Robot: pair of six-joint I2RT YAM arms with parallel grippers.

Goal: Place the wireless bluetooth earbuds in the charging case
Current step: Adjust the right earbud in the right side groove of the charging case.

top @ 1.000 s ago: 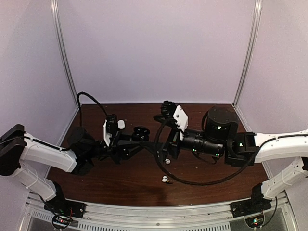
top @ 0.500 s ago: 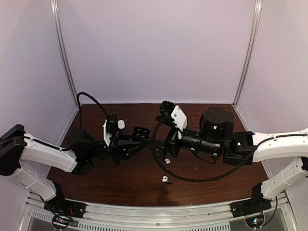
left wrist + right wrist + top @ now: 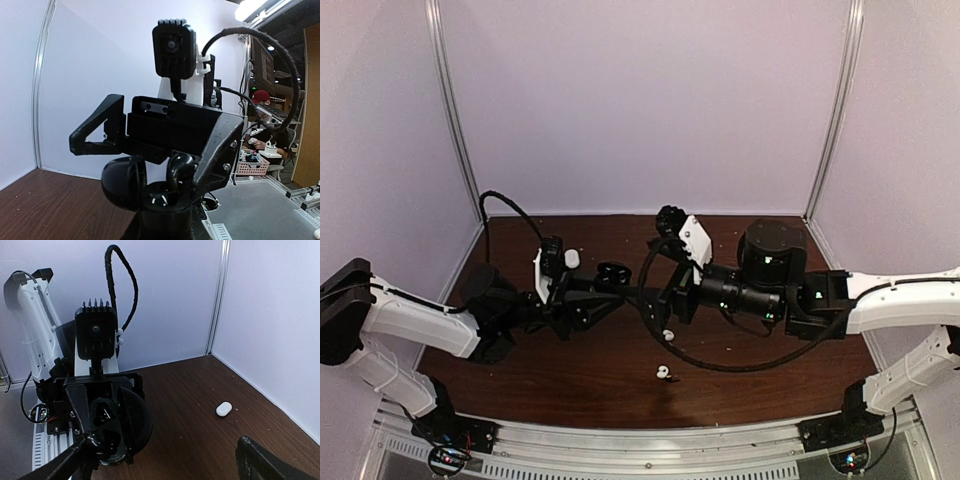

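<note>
Currently left gripper [image 3: 608, 276] jaws clamp the open charging case [image 3: 120, 422], right gripper [image 3: 150, 145] jaws stand apart, empty, facing it; white earbuds [image 3: 662, 373] lie on the bench [image 3: 770, 370] nearward of it, so fetching one seems next.

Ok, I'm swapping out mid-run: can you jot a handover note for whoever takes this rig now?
Left claw: shut on the open glossy black charging case.
Right claw: wide open, empty, facing that case.
Two tiny white stemmed earbuds lie loose on the dark wooden table; a white pebble-shaped case sits farther back.
Done: black case open, held. Left: seat the buds; none picked up yet.
</note>
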